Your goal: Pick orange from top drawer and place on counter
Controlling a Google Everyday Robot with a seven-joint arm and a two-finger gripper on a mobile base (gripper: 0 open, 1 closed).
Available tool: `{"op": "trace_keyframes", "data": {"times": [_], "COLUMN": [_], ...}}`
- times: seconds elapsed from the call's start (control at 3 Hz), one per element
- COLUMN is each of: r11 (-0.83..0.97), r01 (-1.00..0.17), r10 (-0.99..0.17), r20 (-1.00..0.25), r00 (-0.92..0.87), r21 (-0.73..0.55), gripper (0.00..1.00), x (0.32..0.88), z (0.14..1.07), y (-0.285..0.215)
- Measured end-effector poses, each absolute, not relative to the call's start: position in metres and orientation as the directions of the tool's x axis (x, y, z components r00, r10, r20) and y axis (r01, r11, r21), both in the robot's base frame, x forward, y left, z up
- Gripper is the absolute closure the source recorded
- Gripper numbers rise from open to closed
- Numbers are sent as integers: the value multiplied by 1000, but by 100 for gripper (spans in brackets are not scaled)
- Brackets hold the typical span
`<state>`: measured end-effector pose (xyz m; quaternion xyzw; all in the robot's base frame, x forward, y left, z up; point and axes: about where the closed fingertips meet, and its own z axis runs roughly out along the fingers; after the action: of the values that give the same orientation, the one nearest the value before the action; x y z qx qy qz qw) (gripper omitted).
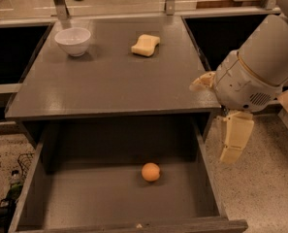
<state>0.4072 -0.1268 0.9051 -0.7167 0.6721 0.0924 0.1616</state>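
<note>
Orange (151,172) in top drawer (85,198), pincer (220,111) released and empty, just beside counter (109,81)

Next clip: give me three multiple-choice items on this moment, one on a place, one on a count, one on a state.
1. The orange lies: A on the counter; B in the top drawer; C in the gripper.
2. Things on the counter: A one; B two; C four.
3. The top drawer is: A shut; B pulled open; C lifted out.
Key: B, the orange rests on the drawer floor while the gripper hangs outside its right side; B, only the white bowl and sponge; B, its inside shows below the counter.
</note>
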Motion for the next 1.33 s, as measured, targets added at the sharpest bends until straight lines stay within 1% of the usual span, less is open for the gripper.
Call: {"op": "trace_keyframes", "data": {"times": [0.33, 1.0, 1.33], "r11": [-39, 4, -6], "r01": [-994, -998, -1000], "r10": [-930, -918, -907], "r20": [-360, -395, -422], "r00": [72, 22, 11], "r21": [-99, -63, -14], "gripper": [0, 0, 0], "x": [407, 404, 404], "z": [903, 867, 839], "y": [-126, -117, -110]}}
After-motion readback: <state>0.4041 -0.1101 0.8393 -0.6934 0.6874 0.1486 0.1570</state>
